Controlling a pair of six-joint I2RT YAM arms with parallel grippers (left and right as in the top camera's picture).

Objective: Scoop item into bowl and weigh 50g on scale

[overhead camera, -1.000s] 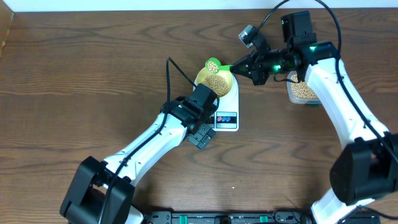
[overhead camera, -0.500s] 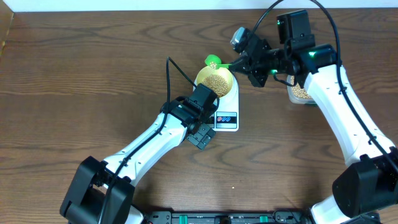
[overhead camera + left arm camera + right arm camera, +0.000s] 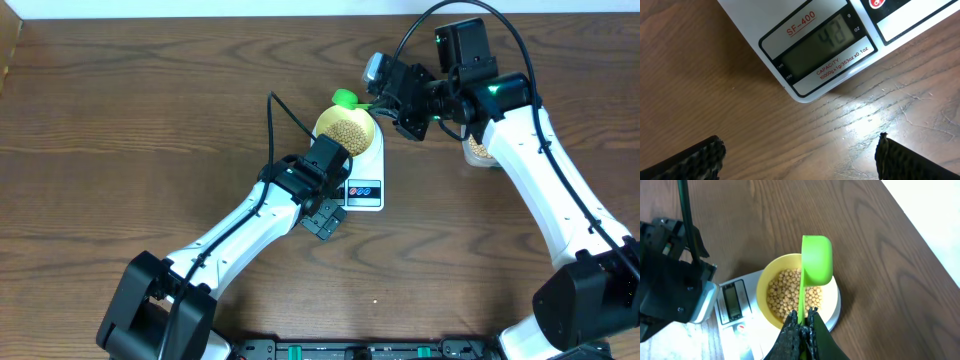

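The pale-yellow bowl (image 3: 347, 128) (image 3: 763, 278) holds tan beans (image 3: 346, 131) (image 3: 786, 294) and sits on the white scale (image 3: 366, 172) (image 3: 833, 314). My right gripper (image 3: 381, 102) (image 3: 801, 323) is shut on the handle of a green scoop (image 3: 345, 98) (image 3: 816, 260), whose head hangs over the bowl's far rim. No beans show on the scoop. My left gripper (image 3: 322, 219) (image 3: 800, 161) stands open just above the table by the scale's display end. In the left wrist view the display (image 3: 821, 46) is lit with faint digits.
A clear tub (image 3: 481, 150) of beans stands right of the scale, partly hidden under my right arm. My left arm (image 3: 670, 280) lies close to the scale's left side. The table's back edge meets a white wall (image 3: 935, 210).
My right wrist has turned, tipping the scoop over the bowl's far rim. The left arm has not moved.
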